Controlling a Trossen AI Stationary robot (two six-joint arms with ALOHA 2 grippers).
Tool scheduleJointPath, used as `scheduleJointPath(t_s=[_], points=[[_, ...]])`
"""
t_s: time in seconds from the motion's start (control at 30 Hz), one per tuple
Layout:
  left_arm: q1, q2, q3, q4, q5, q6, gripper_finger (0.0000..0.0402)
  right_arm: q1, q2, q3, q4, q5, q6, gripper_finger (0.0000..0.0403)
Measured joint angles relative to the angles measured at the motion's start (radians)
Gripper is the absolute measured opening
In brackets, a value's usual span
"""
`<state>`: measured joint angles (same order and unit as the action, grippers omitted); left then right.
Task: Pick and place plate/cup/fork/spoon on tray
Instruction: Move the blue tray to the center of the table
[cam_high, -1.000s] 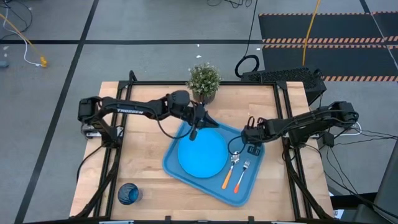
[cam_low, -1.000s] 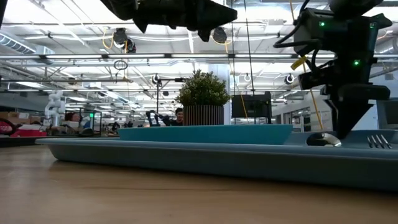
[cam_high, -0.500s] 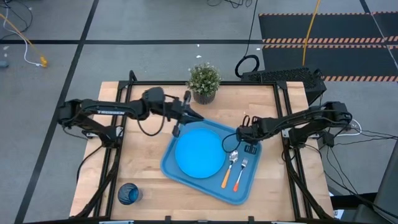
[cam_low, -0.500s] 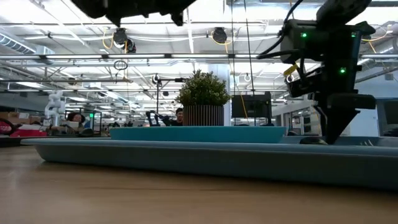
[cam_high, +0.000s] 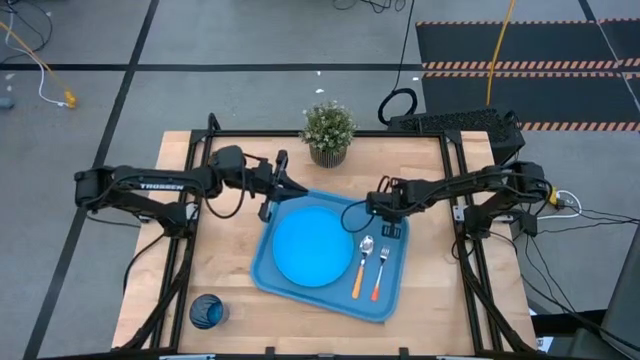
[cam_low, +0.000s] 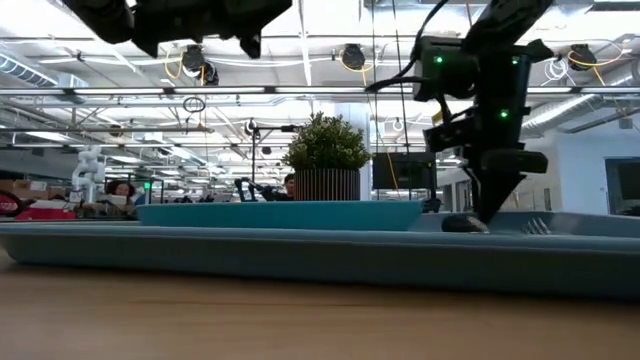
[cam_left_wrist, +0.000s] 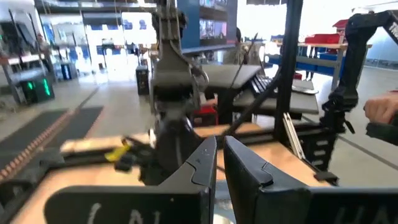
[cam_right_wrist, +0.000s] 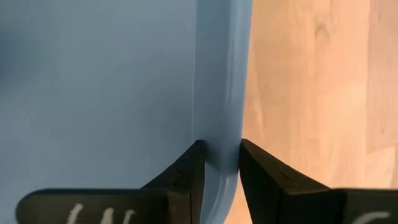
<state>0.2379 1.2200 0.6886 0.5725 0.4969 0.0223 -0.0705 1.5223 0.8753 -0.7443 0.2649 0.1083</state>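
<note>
The blue tray (cam_high: 320, 298) lies on the wooden table. On it rest the sky-blue plate (cam_high: 310, 245), the spoon (cam_high: 361, 262) and the fork (cam_high: 379, 272), side by side to the plate's right. My right gripper (cam_high: 386, 214) is shut on the tray's rim near its far right corner. My left gripper (cam_high: 272, 200) hangs shut and empty above the table, over the tray's far left corner. The dark blue cup (cam_high: 207, 311) stands on the table near the front left edge. My right gripper pinches the tray's raised rim (cam_right_wrist: 221, 124) between its two fingers, one finger (cam_right_wrist: 186, 174) inside the tray and one (cam_right_wrist: 264, 177) outside over the wood. The fingers come from above, pointing down (cam_low: 490, 200). The tray lies flat on the table.
A potted plant (cam_high: 328, 132) stands at the table's far edge, behind the tray. Bare wood lies left of the tray and around the cup. The arm mounts stand at the table's left and right sides.
My right gripper has gone toward the table's left edge, holding the tray's rim; the tray has slid left along the table with plate, spoon and fork on it, turning slightly. My left gripper has drawn back from above the plate toward the table's left edge.
</note>
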Motion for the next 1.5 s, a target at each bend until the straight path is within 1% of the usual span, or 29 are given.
scheduleJointPath(t_s=[0.27, 0.53, 0.7, 0.8, 0.93, 1.0, 1.1, 1.23, 1.3, 1.4, 1.5], points=[[-0.006, -0.067, -0.067, 0.002, -0.008, -0.006, 0.0030, -0.057, 0.000, 0.001, 0.071, 0.000, -0.109, 0.0079], [-0.036, -0.097, -0.111, -0.001, -0.008, -0.006, 0.0030, -0.098, -0.001, 0.001, 0.099, 0.000, -0.225, 0.0079], [-0.052, -0.097, -0.117, -0.002, -0.008, -0.007, 0.0030, -0.124, -0.001, 0.001, 0.120, -0.001, -0.257, 0.0079], [-0.062, -0.097, -0.117, -0.002, -0.008, -0.010, 0.0030, -0.133, -0.008, 0.001, 0.114, 0.018, -0.235, 0.0079], [-0.064, -0.097, -0.117, -0.031, -0.015, -0.014, 0.0030, -0.125, -0.053, 0.001, 0.058, 0.019, -0.098, 0.0079], [-0.064, -0.097, -0.117, -0.081, -0.058, -0.016, 0.0030, -0.106, -0.077, 0.001, -0.016, -0.007, 0.008, 0.0079], [-0.064, -0.097, -0.118, -0.153, -0.131, 0.000, 0.0030, -0.064, -0.104, 0.001, -0.156, -0.063, 0.218, 0.0079], [-0.064, -0.097, -0.118, -0.174, -0.182, 0.013, 0.0030, 0.008, -0.115, 0.001, -0.292, -0.173, 0.580, 0.0079], [-0.064, -0.097, -0.118, -0.173, -0.185, 0.024, 0.0030, 0.044, -0.119, 0.001, -0.305, -0.232, 0.709, 0.0079], [-0.064, -0.097, -0.118, -0.173, -0.185, 0.025, 0.0030, 0.091, -0.122, 0.001, -0.287, -0.248, 0.846, 0.0079], [-0.064, -0.097, -0.118, -0.173, -0.185, 0.027, 0.0030, 0.121, -0.124, 0.001, -0.277, -0.275, 0.948, 0.0079]])
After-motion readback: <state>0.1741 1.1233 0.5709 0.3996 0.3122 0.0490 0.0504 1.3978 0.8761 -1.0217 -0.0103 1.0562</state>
